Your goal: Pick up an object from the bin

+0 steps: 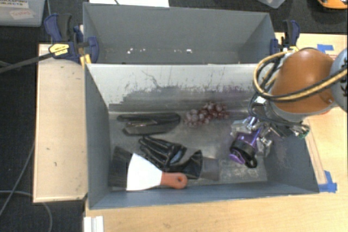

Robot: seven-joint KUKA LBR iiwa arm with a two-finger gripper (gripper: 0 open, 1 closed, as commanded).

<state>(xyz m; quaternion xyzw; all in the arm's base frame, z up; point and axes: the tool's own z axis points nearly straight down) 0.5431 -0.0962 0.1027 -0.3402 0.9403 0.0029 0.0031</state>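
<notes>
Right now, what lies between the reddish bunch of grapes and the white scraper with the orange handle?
The black glove lies between them, as the camera view shows.

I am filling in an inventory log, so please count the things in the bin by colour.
Black: 2, flat tool and glove
Dark red: 1, grape bunch
Purple and black: 1, small part by the gripper
White with orange handle: 1, scraper
Total: 5
Not counted: dark shape beside the scraper, unclear.
</notes>
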